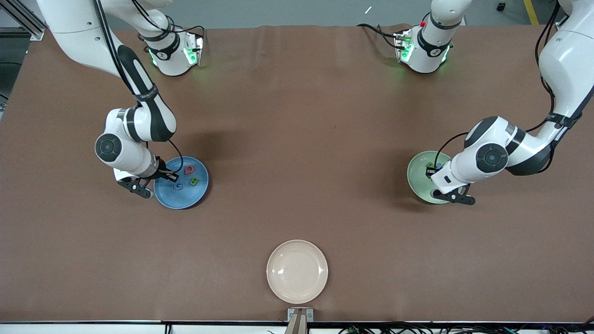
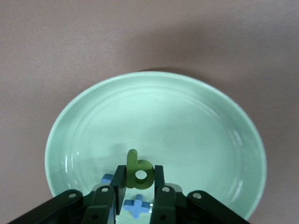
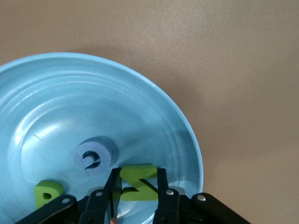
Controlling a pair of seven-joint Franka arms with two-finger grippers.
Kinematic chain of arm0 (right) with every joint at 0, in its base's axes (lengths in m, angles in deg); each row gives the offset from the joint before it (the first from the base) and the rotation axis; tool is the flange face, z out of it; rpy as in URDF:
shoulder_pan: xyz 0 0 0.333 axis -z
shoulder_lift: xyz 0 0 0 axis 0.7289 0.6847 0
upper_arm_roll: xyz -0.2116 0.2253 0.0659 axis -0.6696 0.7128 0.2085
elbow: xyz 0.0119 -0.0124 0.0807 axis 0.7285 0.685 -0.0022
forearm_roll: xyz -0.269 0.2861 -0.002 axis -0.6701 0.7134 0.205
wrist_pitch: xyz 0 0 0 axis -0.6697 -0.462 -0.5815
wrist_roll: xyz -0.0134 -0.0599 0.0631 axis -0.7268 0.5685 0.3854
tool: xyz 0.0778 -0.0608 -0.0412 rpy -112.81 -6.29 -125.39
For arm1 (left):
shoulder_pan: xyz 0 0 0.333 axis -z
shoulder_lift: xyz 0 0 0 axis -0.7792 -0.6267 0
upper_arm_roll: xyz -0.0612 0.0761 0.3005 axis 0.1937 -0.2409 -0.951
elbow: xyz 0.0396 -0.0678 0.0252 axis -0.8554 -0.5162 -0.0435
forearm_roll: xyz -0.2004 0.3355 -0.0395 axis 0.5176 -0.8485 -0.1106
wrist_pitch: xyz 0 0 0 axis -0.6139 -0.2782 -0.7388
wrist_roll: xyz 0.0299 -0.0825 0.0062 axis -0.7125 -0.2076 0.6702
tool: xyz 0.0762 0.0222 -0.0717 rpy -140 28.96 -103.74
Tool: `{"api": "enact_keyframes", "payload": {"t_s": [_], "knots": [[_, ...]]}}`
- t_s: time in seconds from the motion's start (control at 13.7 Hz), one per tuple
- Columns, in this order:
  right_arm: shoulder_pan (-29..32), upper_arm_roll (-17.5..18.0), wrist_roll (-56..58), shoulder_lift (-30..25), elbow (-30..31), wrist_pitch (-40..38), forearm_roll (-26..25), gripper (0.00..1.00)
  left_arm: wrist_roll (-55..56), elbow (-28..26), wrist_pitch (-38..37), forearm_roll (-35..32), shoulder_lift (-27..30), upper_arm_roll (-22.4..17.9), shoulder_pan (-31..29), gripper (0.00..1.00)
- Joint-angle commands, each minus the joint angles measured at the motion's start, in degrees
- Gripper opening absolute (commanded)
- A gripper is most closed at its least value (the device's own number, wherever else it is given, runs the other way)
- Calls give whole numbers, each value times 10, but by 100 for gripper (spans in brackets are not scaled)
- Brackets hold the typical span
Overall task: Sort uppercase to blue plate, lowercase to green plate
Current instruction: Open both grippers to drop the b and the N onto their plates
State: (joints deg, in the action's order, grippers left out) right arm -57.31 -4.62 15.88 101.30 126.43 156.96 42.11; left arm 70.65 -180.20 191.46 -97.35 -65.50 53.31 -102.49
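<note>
The pale green plate [image 2: 196, 116] fills the left wrist view. My left gripper [image 2: 139, 176] hangs low over it, shut on a dark green b-like lowercase letter [image 2: 134, 161]. A blue x [image 2: 137, 208] and another blue piece [image 2: 108, 178] lie in the plate under the fingers. Over the blue plate [image 3: 154, 116], my right gripper [image 3: 138, 177] is shut on a light green uppercase N [image 3: 140, 190]. A blue G [image 3: 93, 156] and a green B [image 3: 46, 194] lie in that plate. The front view shows a red Q [image 1: 189, 170] there too, the right gripper [image 1: 169, 176] and the left gripper [image 1: 430, 172].
A cream plate [image 1: 297, 271] with nothing in it sits near the table's front edge, midway between the arms. The blue plate [image 1: 181, 197] lies toward the right arm's end, the green plate [image 1: 415, 178] toward the left arm's end. Brown table lies all around.
</note>
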Motion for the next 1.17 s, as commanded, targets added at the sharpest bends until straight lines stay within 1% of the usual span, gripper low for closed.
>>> {"api": "enact_keyframes", "payload": {"t_s": [0.0, 0.07, 0.15, 0.22, 0.29, 0.37, 0.44, 0.51, 0.66, 0.8, 1.02, 1.1], "knots": [[2, 3, 1, -7, 11, 8, -3, 4, -16, -1, 15, -12, 1, -10, 1, 12], [2, 3, 0, -7, 11, 7, -3, 12, -16, 0, 22, -13, -1, -16, 4, 13], [2, 3, -1, -7, 10, 6, -3, 32, -16, 0, 24, -22, -1, -20, 8, 17], [2, 3, -3, -7, 9, 2, -3, 91, -17, 0, 24, -25, -1, -20, 9, 25], [3, 3, -6, -7, 5, -2, -3, 100, -19, 0, 24, -26, -1, -20, 9, 40], [3, 3, -6, -9, 1, -12, -3, 100, -19, 0, 24, -26, 0, -20, 9, 53], [2, 3, -6, -13, -14, -40, -3, 100, -19, 1, 24, -25, 1, -19, 9, 82], [2, 3, -4, -16, -40, -89, -3, 100, -19, 7, 20, -20, 0, -19, 10, 100], [3, 2, 2, -23, -110, -194, -3, 100, -11, 11, 16, -17, 1, -20, 13, 100], [5, 0, 24, -22, -198, -308, -6, 100, -10, 14, 9, -8, 6, -18, 13, 100], [32, -1, 124, -22, -316, -445, -35, 100, -11, 25, -7, 5, 7, -15, 13, 100], [44, -2, 157, -22, -349, -477, -38, 100, -11, 26, -21, 8, 8, -8, 12, 100]]}}
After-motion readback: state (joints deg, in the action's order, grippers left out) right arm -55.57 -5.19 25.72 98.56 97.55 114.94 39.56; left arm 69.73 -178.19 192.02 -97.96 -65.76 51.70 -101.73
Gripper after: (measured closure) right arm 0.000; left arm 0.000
